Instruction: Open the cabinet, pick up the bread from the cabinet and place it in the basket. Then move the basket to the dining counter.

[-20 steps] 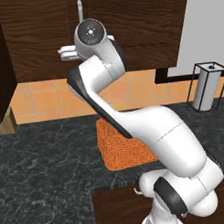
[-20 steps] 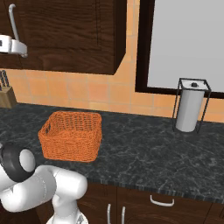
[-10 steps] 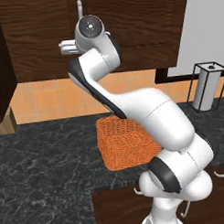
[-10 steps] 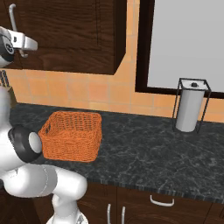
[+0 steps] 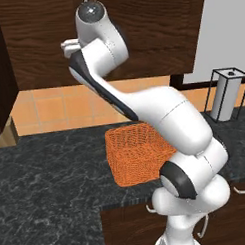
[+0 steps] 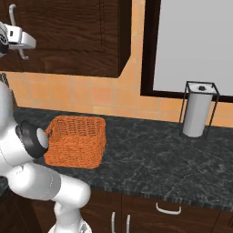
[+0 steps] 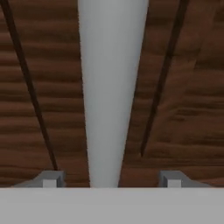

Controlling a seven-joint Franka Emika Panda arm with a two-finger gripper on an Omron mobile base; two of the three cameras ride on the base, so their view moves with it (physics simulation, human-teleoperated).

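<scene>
The basket (image 6: 75, 141) sits on the black counter (image 6: 154, 168) under the closed cabinet (image 6: 68, 36). The gripper's (image 7: 111, 178) fingers spread wide around its handle (image 7: 111, 87).

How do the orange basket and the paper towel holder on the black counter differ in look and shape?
The basket is orange woven mesh; the paper towel holder is a thin dark wire frame around a pale grey roll. The basket is low, wide and open-topped; the holder is tall, narrow and upright. Both stand on the black marbled counter, well apart.
</scene>
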